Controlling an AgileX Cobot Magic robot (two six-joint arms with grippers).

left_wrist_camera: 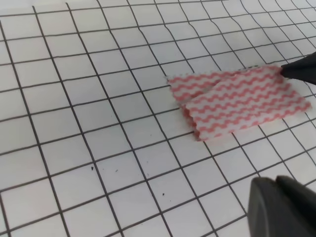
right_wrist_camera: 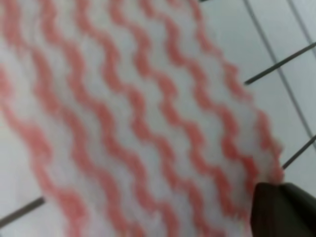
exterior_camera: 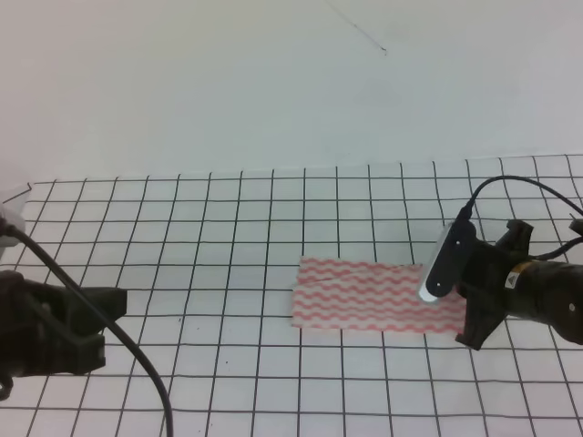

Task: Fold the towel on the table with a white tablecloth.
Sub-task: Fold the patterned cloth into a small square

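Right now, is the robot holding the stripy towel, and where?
It cannot be told for sure. The right gripper sits at the towel's right end, a fingertip touching its corner. The left gripper holds nothing.

No readable text, labels, brands, numbers or signs appear anywhere.

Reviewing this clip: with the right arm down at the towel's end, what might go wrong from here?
The right gripper sits at the far right edge of the towel; only a dark tip shows at one corner in the wrist view, so the hold may be shallow and slip. The towel already looks folded, with a layer edge visible; pulling could skew the layers. The left gripper rests well away on the tablecloth, so nothing pins the other end.
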